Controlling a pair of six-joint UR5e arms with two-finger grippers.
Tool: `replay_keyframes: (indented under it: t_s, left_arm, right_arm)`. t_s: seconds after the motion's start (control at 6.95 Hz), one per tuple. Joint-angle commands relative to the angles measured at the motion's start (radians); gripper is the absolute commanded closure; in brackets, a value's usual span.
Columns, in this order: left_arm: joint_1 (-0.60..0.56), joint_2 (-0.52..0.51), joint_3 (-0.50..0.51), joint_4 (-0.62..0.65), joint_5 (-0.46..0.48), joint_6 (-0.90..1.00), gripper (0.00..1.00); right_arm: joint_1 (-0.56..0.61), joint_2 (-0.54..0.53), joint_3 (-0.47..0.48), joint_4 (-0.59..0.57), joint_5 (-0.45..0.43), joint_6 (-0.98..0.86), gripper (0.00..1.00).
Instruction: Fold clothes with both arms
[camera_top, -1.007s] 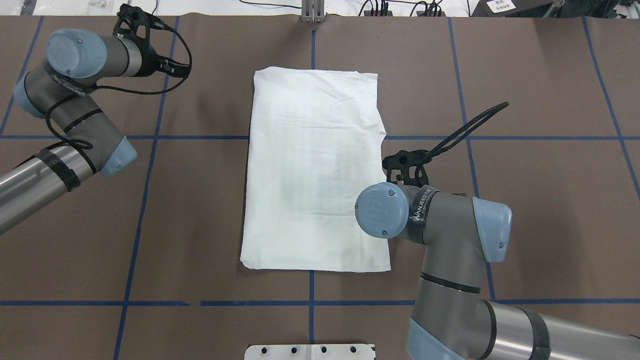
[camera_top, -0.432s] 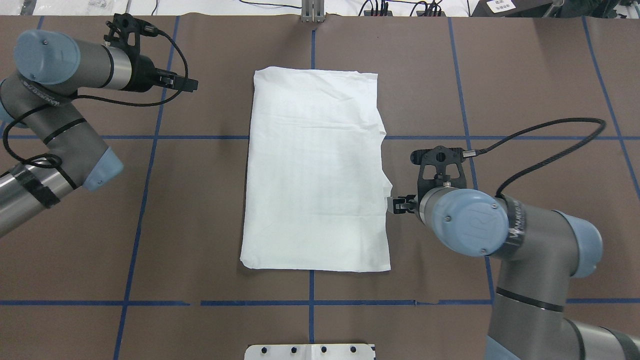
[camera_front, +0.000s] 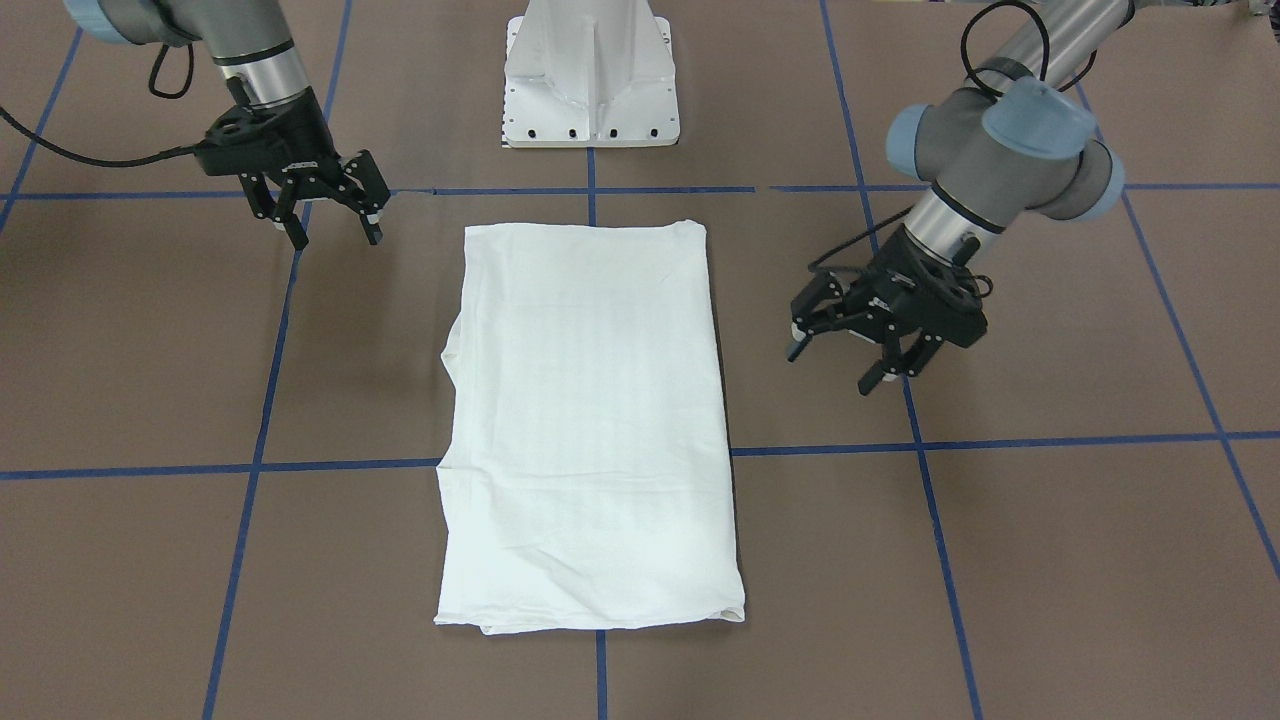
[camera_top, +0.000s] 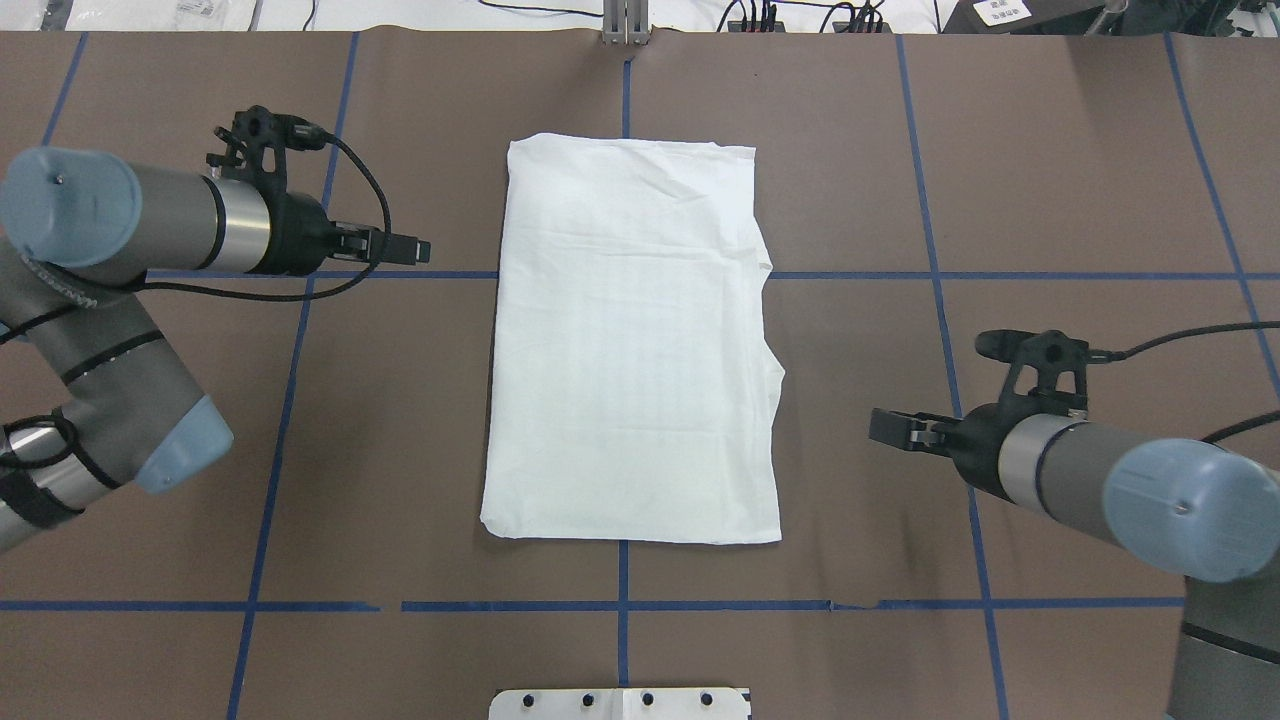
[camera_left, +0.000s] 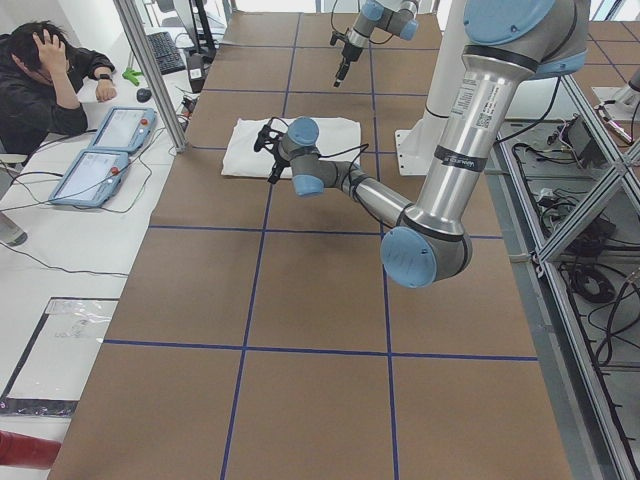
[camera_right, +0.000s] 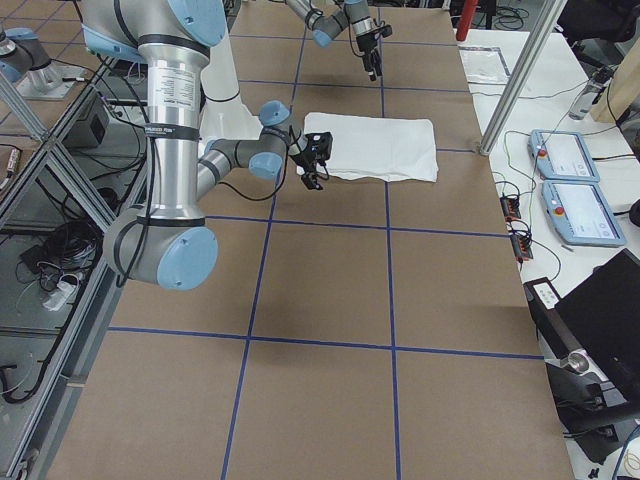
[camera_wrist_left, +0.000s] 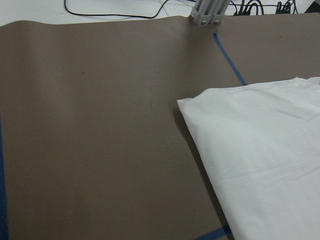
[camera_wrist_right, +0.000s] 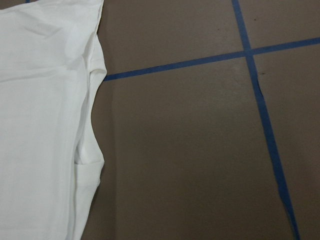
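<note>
White cotton, the T-shirt lies flat as a folded rectangle in the middle of the brown table, its long axis running away from the robot. No print shows on its upper face. Neither arm touches it. The left gripper hangs beside the shirt's left edge, jaws spread and empty. The right gripper hangs off the right edge, nearer the robot, likewise spread on nothing. I judge that 1 end-over-end fold remains. The risk sits along the right edge, where the layers bulge out unevenly: a pinch there may catch only the top ply and drag the stack open. With the 2 grippers at unequal stations along the cloth, an unmatched lift would skew the fold.
</note>
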Motion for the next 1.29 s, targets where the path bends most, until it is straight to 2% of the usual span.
replay_keyframes:
  t_s: [0.0,0.14,0.29,0.43,0.58,0.72,1.15]
  left_arm:
    - [0.257,0.042,-0.183,0.154,0.201,-0.247,0.00]
    - [0.359,0.030,-0.231,0.288,0.281,-0.339,0.00]
    - [0.421,0.019,-0.221,0.317,0.337,-0.395,0.00]
    - [0.450,0.014,-0.216,0.317,0.366,-0.449,0.00]
    - [0.484,0.016,-0.213,0.317,0.372,-0.528,0.00]
    - [0.501,0.014,-0.196,0.317,0.383,-0.547,0.01]
    - [0.493,0.013,-0.139,0.313,0.425,-0.532,0.04]
  right_arm:
    - [-0.020,-0.107,-0.003,0.160,-0.024,0.118,0.00]
    - [-0.047,-0.100,-0.003,0.159,-0.044,0.152,0.00]
    - [-0.079,-0.074,-0.004,0.133,-0.080,0.207,0.00]
    - [-0.087,-0.007,-0.004,0.030,-0.082,0.273,0.00]
    - [-0.090,0.093,-0.006,-0.126,-0.082,0.330,0.00]
    - [-0.095,0.151,-0.010,-0.204,-0.085,0.349,0.00]
    - [-0.118,0.152,-0.009,-0.205,-0.116,0.349,0.00]
